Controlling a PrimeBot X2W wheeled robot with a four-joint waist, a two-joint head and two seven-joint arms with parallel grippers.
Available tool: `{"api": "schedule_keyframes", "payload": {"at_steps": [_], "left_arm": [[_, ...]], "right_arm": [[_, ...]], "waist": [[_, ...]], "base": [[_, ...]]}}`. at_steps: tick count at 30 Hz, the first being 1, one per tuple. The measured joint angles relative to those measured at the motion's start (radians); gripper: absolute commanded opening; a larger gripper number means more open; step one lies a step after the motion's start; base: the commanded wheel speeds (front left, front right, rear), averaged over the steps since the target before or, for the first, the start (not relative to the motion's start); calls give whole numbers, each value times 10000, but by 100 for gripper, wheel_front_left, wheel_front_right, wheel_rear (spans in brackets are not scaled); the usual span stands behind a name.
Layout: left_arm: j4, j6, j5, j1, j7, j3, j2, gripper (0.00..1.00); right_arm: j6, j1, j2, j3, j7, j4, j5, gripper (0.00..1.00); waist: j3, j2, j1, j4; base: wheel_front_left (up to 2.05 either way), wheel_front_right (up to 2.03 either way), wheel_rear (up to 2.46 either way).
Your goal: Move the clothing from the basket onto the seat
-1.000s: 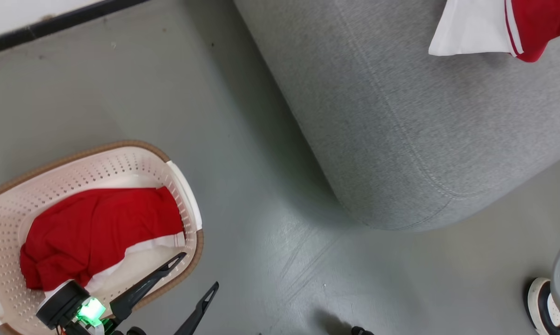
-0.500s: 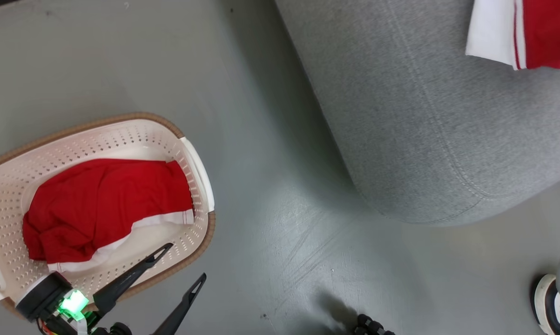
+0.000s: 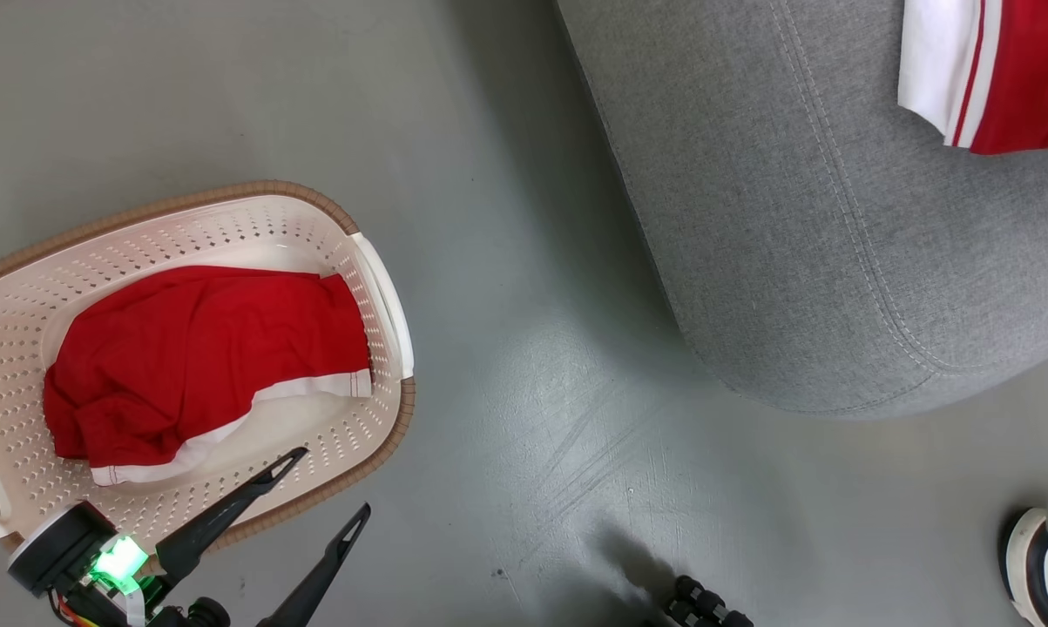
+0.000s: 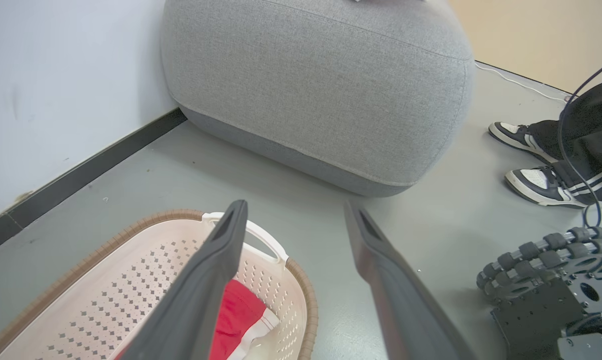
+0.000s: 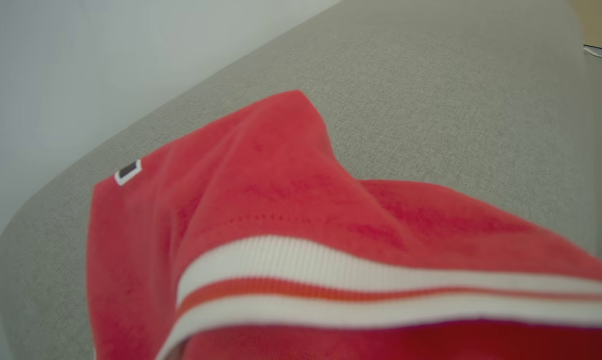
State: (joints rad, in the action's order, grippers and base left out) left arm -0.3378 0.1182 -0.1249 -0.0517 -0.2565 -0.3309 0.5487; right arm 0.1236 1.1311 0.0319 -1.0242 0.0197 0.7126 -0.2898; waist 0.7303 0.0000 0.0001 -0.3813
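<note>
Head view: an oval cream-white perforated plastic basket point(image 3: 382, 300) with a brown rim stands on the grey floor point(image 3: 506, 261) at 8 o'clock. Soft bright red shorts point(image 3: 201, 348) with a white hem lie crumpled inside it. The left gripper point(image 3: 325, 485) hangs at 7 o'clock with its two long dark fingers spread wide and nothing between them; one fingertip is over the basket's 5 o'clock rim, the other over the floor just beside it. The large grey woven-fabric seat point(image 3: 794, 244) with a stitched seam takes up the 1 to 3 o'clock area. A red top point(image 3: 1011, 78) with white panels and stripes lies on it at 2 o'clock.

Left wrist view: the left gripper point(image 4: 293, 207) stands wide apart and empty. The basket point(image 4: 306, 300) with the shorts point(image 4: 235, 310) is at 7 o'clock, and the seat point(image 4: 321, 85) is at 12 o'clock. A person's black-and-white shoes point(image 4: 536, 180) stand at 3 o'clock.

Right wrist view: the top point(image 5: 280, 200) lies close up on the seat point(image 5: 431, 100). The right gripper is closed tight; whether it pinches the top, I cannot tell.
</note>
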Motion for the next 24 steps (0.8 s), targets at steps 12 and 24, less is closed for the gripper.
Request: {"api": "schedule_keyframes", "payload": {"at_steps": [12, 24], "left_arm": [[19, 2, -155, 57, 0, -6, -6, 100], [96, 79, -230, 343, 0, -157, -190, 100]], "right_arm": [[0, 225, -54, -307, -263, 291, -920, 100], [0, 246, -31, 600, -1340, 999, -2240, 100]], "waist": [[-94, 0, 0, -7], [-324, 0, 0, -53]], "base": [[0, 0, 0], [0, 0, 0]]}}
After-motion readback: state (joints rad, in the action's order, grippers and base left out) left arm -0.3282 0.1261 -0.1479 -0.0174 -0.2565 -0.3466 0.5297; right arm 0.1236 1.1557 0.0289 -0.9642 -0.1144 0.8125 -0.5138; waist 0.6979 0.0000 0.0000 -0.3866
